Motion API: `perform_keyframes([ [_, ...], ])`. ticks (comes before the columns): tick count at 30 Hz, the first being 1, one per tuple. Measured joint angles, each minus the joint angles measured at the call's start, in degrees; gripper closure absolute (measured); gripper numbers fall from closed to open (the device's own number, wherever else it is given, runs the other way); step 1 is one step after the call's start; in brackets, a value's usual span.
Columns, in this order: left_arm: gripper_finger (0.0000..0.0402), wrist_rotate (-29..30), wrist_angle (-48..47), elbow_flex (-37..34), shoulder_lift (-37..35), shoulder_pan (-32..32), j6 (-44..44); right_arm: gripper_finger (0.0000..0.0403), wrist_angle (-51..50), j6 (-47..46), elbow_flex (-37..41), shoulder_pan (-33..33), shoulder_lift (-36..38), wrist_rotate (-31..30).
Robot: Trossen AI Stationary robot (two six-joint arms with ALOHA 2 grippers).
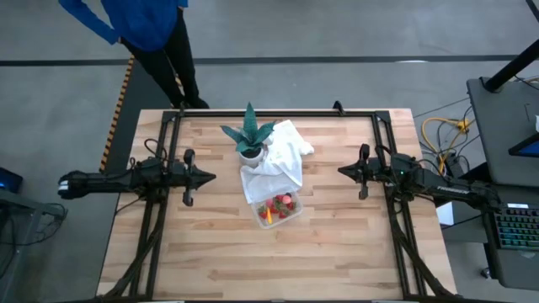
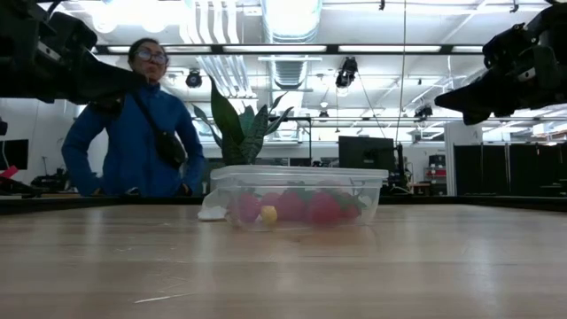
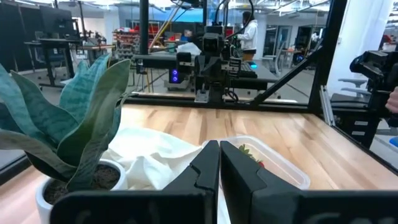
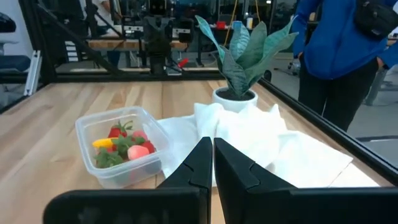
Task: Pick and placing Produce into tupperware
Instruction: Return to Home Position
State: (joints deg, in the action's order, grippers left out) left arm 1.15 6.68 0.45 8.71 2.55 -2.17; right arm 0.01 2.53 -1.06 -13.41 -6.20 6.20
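Note:
The clear tupperware (image 1: pixel 280 210) stands on the wooden table, near the middle, its far end on a white cloth (image 1: pixel 278 160). The produce (image 4: pixel 123 148) lies inside it: red pieces, a pale pink one and a yellow-orange one. My left gripper (image 1: pixel 210 178) hovers shut at the table's left side, pointing level toward the middle, with nothing in it. My right gripper (image 1: pixel 342 171) hovers shut at the right side, facing it, also with nothing. Both are well apart from the tupperware (image 2: pixel 299 196).
A green spiky plant in a white pot (image 1: pixel 249 141) stands just beyond the tupperware, on the cloth. A person in a blue top (image 1: pixel 139 25) stands past the table's far left corner. Bare wood lies toward the near edge.

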Motion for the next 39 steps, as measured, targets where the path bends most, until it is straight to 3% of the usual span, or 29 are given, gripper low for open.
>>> perform_keyframes([
  [6,0.0401,0.0,0.1,0.0,0.0,0.0,-0.4,0.0394,0.7,1.8,0.0,0.0,0.0,0.4],
  [11,0.0401,0.0,0.1,-0.1,0.2,0.0,-0.5,0.0394,3.8,-2.2,0.0,0.1,0.0,6.7],
  [39,0.0402,-0.5,0.1,-0.2,1.4,0.0,-1.6,0.0394,3.5,-0.3,0.4,0.3,-1.0,4.2],
])
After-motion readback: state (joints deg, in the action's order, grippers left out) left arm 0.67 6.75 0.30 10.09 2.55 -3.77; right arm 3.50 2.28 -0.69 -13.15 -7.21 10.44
